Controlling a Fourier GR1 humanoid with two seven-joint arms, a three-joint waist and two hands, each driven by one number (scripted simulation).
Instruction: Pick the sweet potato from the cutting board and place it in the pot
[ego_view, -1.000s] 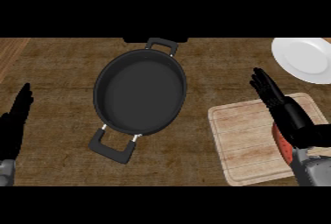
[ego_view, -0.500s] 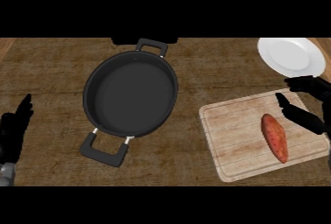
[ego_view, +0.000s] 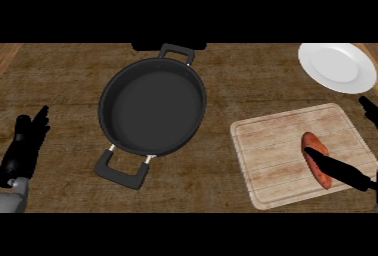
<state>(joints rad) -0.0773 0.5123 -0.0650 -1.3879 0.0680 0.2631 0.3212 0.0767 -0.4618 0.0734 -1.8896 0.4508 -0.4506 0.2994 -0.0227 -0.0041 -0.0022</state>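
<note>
An orange sweet potato (ego_view: 313, 147) lies lengthwise on the right half of the wooden cutting board (ego_view: 272, 145). My right hand (ego_view: 345, 173) comes in from the right edge with straight, spread fingers. Its thumb lies across the potato's middle, and one fingertip (ego_view: 368, 108) shows beyond the board's far right corner. The black two-handled pot (ego_view: 152, 107) stands with nothing in it, left of the board. My left hand (ego_view: 25, 145) rests open at the left edge, fingers up.
A white plate (ego_view: 338, 67) sits at the far right, beyond the board. The pot's near handle (ego_view: 121, 171) points toward the lower left. The counter (ego_view: 221, 65) is dark wood.
My right hand has slid toward the right edge and nearer; its thumb now crosses the sweet potato's middle. The left hand has barely moved.
</note>
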